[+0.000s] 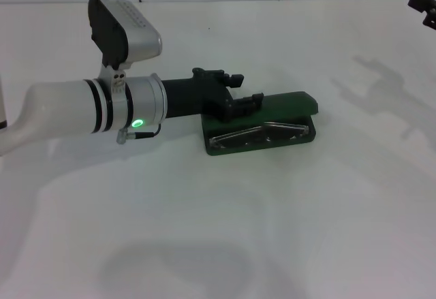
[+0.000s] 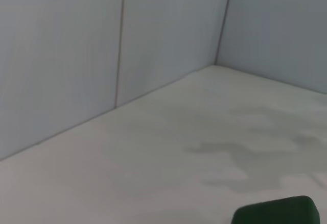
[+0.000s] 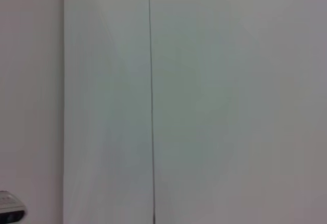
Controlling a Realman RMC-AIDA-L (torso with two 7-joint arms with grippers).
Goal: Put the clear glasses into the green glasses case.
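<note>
Your left gripper [image 1: 246, 89], fingers spread, rests on the green glasses case [image 1: 286, 112] lid above the clear glasses [image 1: 259, 133]; press it shut.

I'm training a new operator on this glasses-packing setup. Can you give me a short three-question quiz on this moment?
1. True or false: the clear glasses already lie inside the open green glasses case.
2. Which gripper is at the case? A) the left gripper B) the right gripper
3. Fill in: the case rests on the white ____.

Key:
1. True. They lie in the lower half, with the lid up behind them.
2. A. It is at the lid's near end, while the right one is parked far off at the head view's upper corner.
3. table
</note>
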